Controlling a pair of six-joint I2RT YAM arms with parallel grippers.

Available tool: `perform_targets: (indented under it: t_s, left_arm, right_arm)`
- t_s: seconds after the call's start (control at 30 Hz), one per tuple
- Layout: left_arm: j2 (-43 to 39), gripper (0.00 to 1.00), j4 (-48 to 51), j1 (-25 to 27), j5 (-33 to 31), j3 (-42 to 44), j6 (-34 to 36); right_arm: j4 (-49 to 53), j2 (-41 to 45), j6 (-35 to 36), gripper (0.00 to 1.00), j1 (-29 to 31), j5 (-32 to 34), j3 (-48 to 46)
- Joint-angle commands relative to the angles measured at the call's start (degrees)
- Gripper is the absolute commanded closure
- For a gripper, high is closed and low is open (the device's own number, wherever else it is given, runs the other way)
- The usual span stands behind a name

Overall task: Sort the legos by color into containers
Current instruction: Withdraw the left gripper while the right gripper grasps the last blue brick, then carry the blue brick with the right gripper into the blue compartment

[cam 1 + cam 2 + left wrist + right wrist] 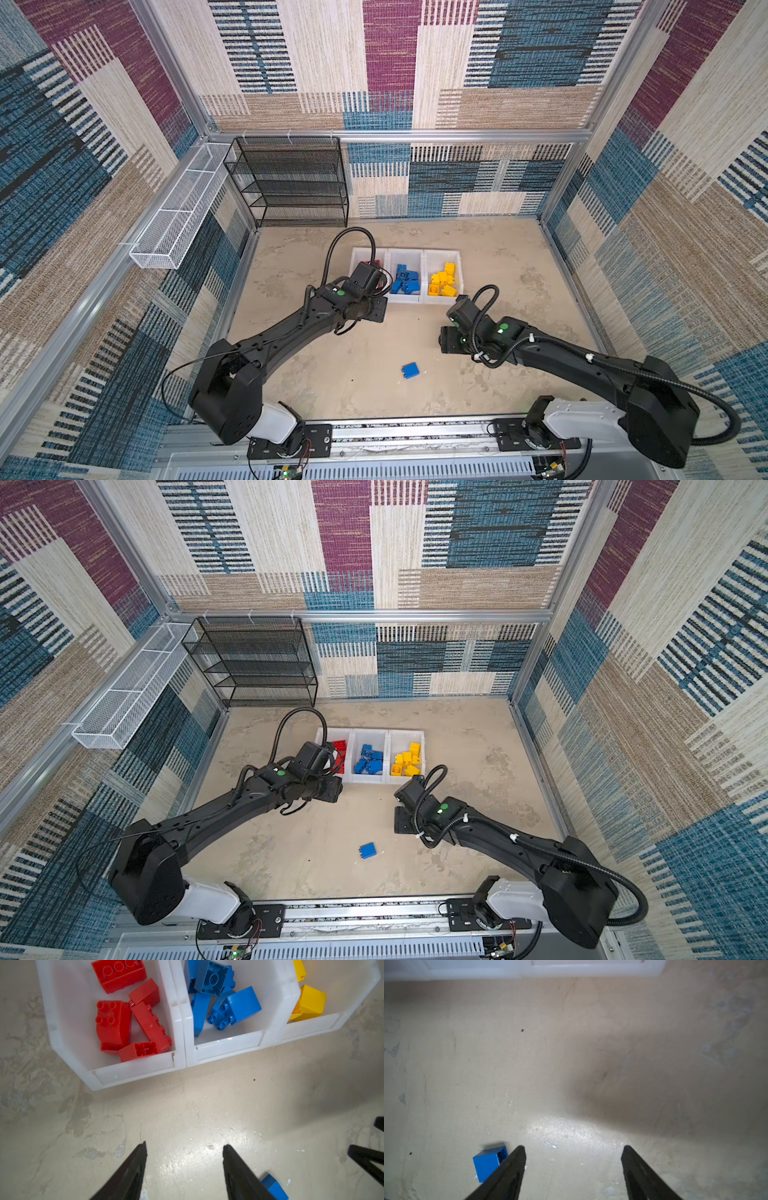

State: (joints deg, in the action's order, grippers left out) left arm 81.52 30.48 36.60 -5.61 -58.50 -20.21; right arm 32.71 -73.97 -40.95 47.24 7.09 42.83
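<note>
Three white containers stand in a row in both top views. The left bin (133, 1072) holds red legos (114, 1022), the middle bin (228, 1047) blue legos (239, 1003), and the right bin (311, 1026) yellow legos (311, 1001). One blue lego (410, 370) (368, 850) lies alone on the floor nearer the front. My left gripper (184, 1146) hangs open over bare floor before the red bin, the loose blue lego (274, 1187) outside one finger. My right gripper (573, 1147) is open too, empty, with that lego (488, 1164) beside one finger.
A black mesh rack (291, 183) stands at the back left and a long white wire basket (178, 216) hangs on the left wall. Patterned walls close in three sides. The arms' mounting rail (415, 432) runs along the front edge.
</note>
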Motion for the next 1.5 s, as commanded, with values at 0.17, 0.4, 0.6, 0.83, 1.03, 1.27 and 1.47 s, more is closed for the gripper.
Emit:
perform_targets:
  t_s: [0.17,0.4,0.6,0.83,1.03,1.27,1.47]
  left_arm:
    - [-8.6,0.37,-3.6,-0.5,-3.6,9.6,-7.6]
    - [-10.8,0.37,-3.9,-1.0,-3.2,12.5,-8.4]
    - [-11.5,0.37,-4.5,-1.0,-2.9,14.3,-9.3]
    - [-12.9,0.37,-4.5,-1.0,-3.1,15.2,-8.7]
    - [-13.7,0.37,-4.8,-1.0,-2.6,16.4,-8.8]
    - [-14.5,0.37,-4.6,-1.0,-2.2,17.1,-8.4]
    - [-15.7,0.37,-4.3,-1.0,-2.5,17.7,-8.3]
  right_arm:
    - [-4.0,-10.9,-2.3,0.24,8.5,0.3,6.6]
    - [-4.8,-15.4,-4.9,0.25,13.6,-1.5,8.1]
    - [-2.9,-19.7,-6.2,0.26,17.3,-1.5,10.4]
    - [1.4,-24.2,-7.8,0.33,18.6,0.7,13.7]
    - [2.9,-26.1,-8.4,0.43,19.2,1.5,15.0]
    - [6.9,-31.1,-9.1,0.51,21.6,3.4,18.7]
    - [7.7,-30.6,-9.9,0.56,21.8,4.6,19.7]
